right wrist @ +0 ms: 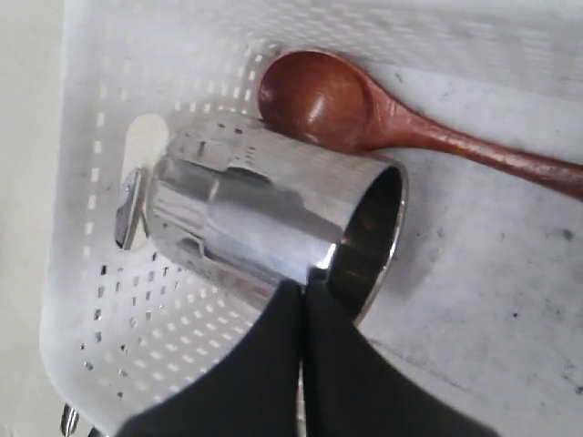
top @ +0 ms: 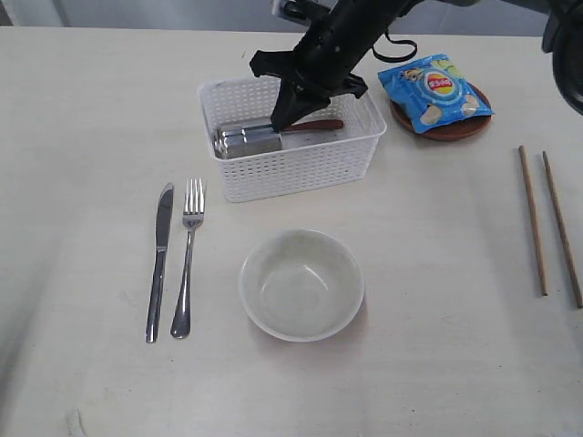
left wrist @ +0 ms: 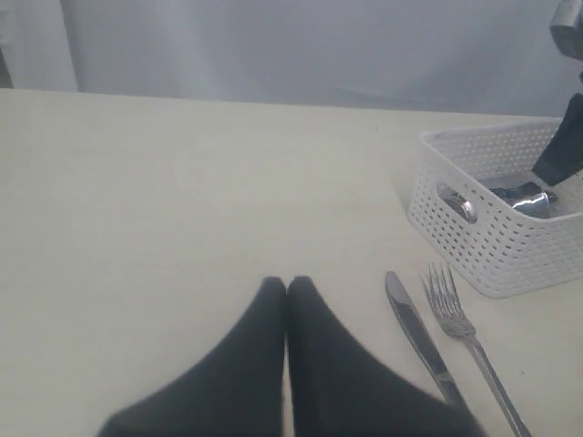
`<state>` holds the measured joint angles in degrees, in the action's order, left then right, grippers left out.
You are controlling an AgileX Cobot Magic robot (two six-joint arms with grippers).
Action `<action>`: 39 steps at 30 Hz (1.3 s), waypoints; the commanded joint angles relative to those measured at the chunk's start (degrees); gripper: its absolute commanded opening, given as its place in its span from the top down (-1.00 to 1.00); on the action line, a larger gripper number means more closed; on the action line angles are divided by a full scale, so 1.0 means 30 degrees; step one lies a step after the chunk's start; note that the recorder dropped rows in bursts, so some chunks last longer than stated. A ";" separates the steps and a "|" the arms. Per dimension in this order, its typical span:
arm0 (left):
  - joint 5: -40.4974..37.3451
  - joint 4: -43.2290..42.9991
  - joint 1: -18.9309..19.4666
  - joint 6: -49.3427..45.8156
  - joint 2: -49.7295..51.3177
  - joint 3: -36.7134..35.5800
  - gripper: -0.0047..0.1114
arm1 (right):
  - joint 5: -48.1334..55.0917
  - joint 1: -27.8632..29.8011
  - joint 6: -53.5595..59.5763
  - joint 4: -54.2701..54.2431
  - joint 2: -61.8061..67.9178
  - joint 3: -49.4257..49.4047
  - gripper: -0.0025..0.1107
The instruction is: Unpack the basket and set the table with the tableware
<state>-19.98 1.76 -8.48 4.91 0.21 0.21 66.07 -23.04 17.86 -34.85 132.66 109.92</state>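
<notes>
judging by how things are lying, the unpacking is looking well past halfway: the knife and fork are lying side by side on the table to the left of the white bowl, which is sitting upright just in front of the basket, and the 2 chopsticks are lying roughly parallel well off to the right. the brown plate is out too, near the basket's right end, but it is carrying a blue chips bag and is probably needing a better spot. 2 pieces are waiting inside the basket: the steel cup, lying on its side, and the wooden spoon, its bowl right against the cup's wall. the right claw is reaching down into the basket with its jaws pressed together, tips at the cup's rim; whether the thin wall is being pinched between them i cannot tell. the left claw is hovering well away from the knife, closed and carrying nothing. the table is showing a pale cream top with faint grain, the basket floor is looking scuffed and speckled, and a grey-white curtain is hanging behind the far edge.
</notes>
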 commanded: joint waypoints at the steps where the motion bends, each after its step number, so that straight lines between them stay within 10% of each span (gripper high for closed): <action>1: 0.0041 -0.0017 -0.0089 -0.0057 -0.0069 -0.0071 0.92 | -0.0059 0.0305 0.0501 -0.0017 -0.1271 -0.0008 0.96; 9: 0.0041 -0.0017 -0.0089 -0.0057 -0.0069 -0.0071 0.92 | 0.0636 0.0940 -0.0388 0.0165 -0.1264 -0.0008 0.95; 16: 0.0041 -0.0017 -0.0089 -0.0057 -0.0069 -0.0071 0.92 | 0.1297 0.2016 -0.0531 -0.2445 -0.0262 -0.0008 0.09; 39: 0.0041 -0.0017 -0.0089 -0.0057 -0.0069 -0.0071 0.92 | 0.0932 0.0541 -0.0270 -0.1353 0.0505 0.0386 0.19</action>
<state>-19.98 1.76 -8.48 4.91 0.21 0.21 68.93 -21.59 19.27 -42.18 134.66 110.05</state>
